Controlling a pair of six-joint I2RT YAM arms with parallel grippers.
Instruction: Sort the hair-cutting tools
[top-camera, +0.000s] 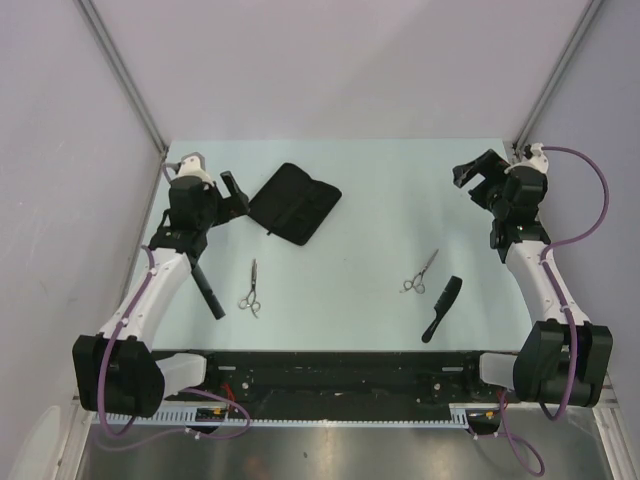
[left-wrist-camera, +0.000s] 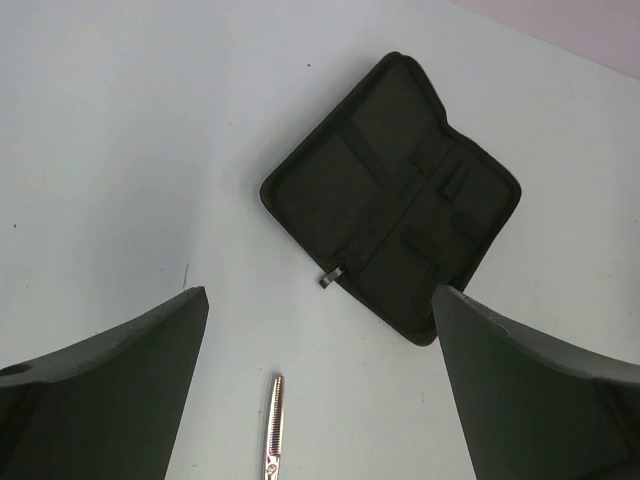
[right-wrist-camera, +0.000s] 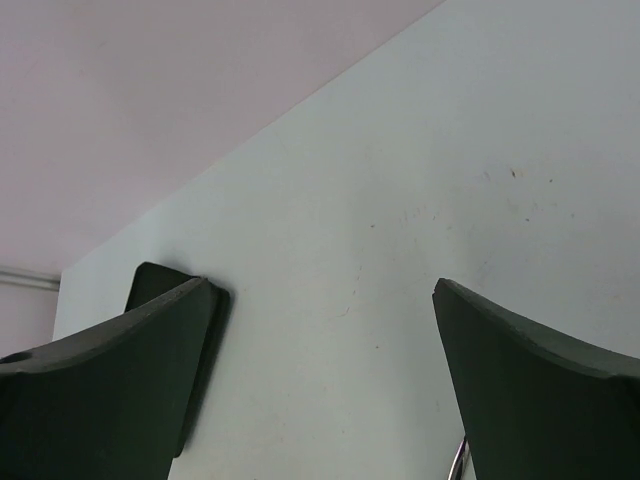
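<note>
The left scissors (top-camera: 250, 290) lie in the near-left part of the tabletop (top-camera: 380, 200). Their long axis runs almost straight from the near edge to the far edge, with the blades pointing at the far edge and the ring handles toward the near edge. Just to their left lies the long narrow comb (top-camera: 208, 288), slanted. Its far end is tucked under the left arm and its near end angles toward the near edge and slightly right.

The right scissors (top-camera: 420, 272) lie in the near-right part on a diagonal, tips toward the far-right corner and rings toward the near-left corner. Just beside them, closer to the near edge, the handled comb (top-camera: 443, 306) lies on a similar diagonal. Its toothed head points toward the far-right corner and its handle toward the near edge.

The left gripper (top-camera: 236, 195) hangs over the far-left part, fingers spread wide and holding nothing. Beside it a black case (left-wrist-camera: 390, 200) lies unzipped and turned cornerwise. The right gripper (top-camera: 472, 172) hangs near the far-right corner, also spread wide with nothing between its fingers.

The tabletop is a matte pale blue-green with a few small specks. Pale lilac-grey walls (top-camera: 340, 70) enclose it, and metal struts (top-camera: 120, 70) rise from the far corners.
</note>
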